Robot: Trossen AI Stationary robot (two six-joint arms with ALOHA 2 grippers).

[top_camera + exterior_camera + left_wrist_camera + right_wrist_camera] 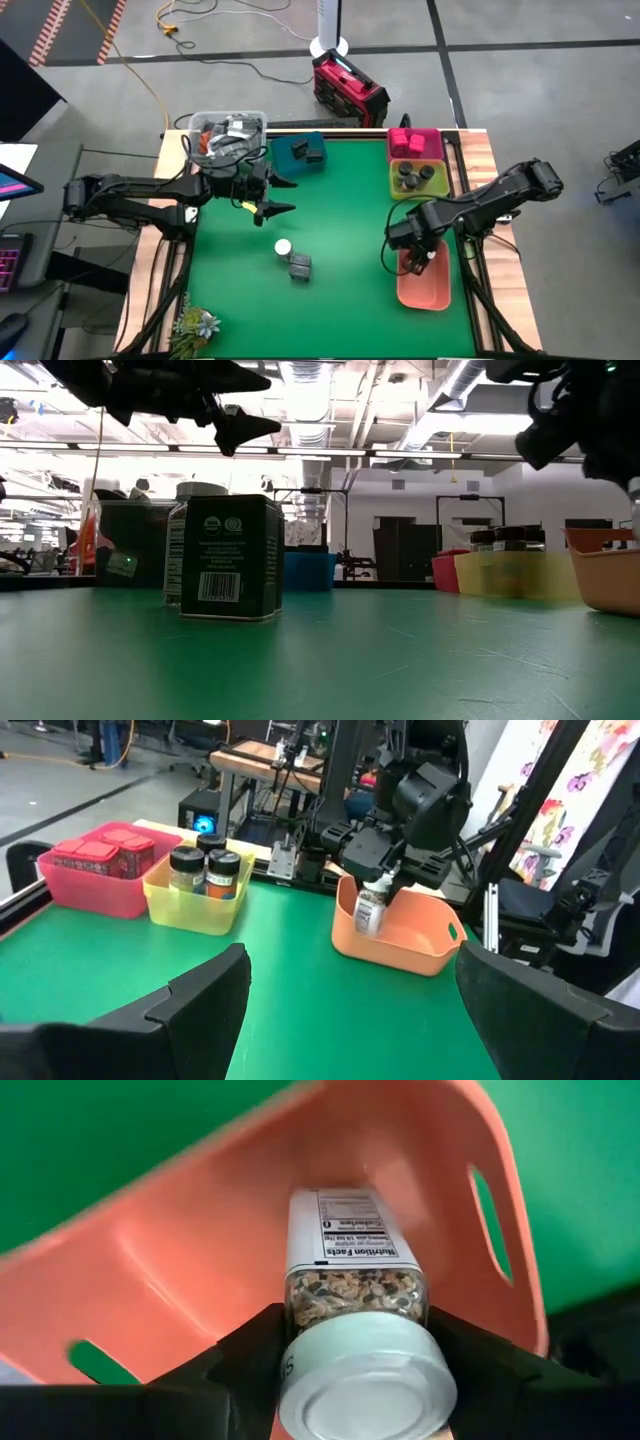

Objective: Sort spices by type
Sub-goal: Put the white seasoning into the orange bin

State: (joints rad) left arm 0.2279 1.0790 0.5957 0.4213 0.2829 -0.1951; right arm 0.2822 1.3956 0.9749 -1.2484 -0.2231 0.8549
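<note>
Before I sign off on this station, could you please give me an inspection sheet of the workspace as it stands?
Surface: green mat on a wood-edged table.
Job's things: pink boxes in the pink tray; dark-lidded jars in the yellow tray; two tins in the teal tray; a loose tin and white-capped jar mid-mat.
Clutter: clear tub of grey bits at the far left corner.
Grippers: right pincer holds a jar over the salmon tray; left pincer open, empty, above the mat.
Cables: yellow cable across the floor.
Surroundings: red case on the floor behind the table.
</note>
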